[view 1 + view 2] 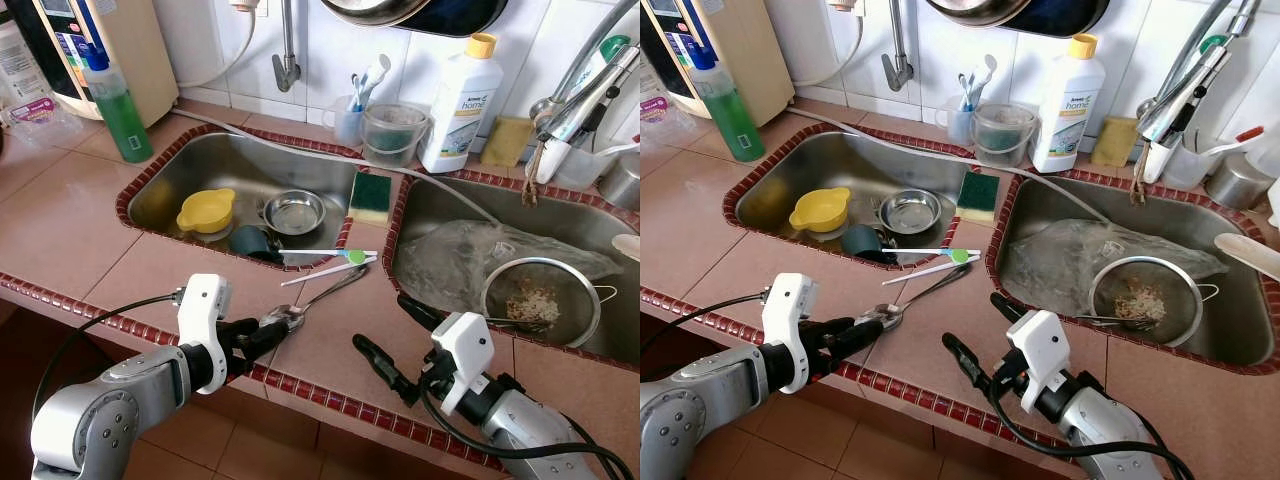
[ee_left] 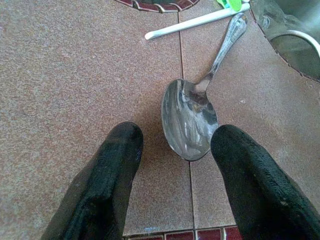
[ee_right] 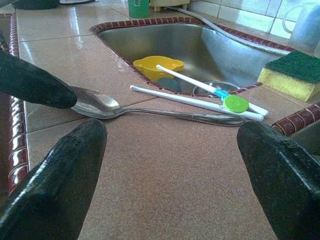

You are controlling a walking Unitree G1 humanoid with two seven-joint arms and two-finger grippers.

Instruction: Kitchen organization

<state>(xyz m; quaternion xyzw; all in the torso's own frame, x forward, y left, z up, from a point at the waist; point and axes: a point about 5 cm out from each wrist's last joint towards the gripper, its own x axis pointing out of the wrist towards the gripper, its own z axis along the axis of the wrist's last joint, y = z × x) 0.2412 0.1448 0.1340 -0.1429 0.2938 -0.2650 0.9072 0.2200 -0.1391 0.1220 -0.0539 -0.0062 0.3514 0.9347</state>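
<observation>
Polished steel spoon (image 2: 192,117) flat on speckled pink counter tile (image 1: 70,230), oval bowl toward the counter's front edge, slim handle angled back toward the sinks. Left gripper (image 1: 268,335) low at that bowl, matte black fingers (image 2: 107,185) spread to either side, nothing clamped. Right gripper (image 1: 392,338) on open tile to the spoon's right, fingers wide apart, empty. Two thin white sticks (image 1: 330,262), one with a green tip, just beyond the handle, reaching over the brick-red tile rim of the left sink (image 1: 160,170). In that stainless basin: yellow plastic bowl (image 1: 206,210), small round steel dish (image 1: 294,211), dark cup (image 1: 252,243). Green-and-yellow sponge (image 1: 371,197) on the divider. Wire-mesh strainer (image 1: 540,300) with scraps in the right sink (image 1: 440,215). Bare tile on both sides of the spoon.
</observation>
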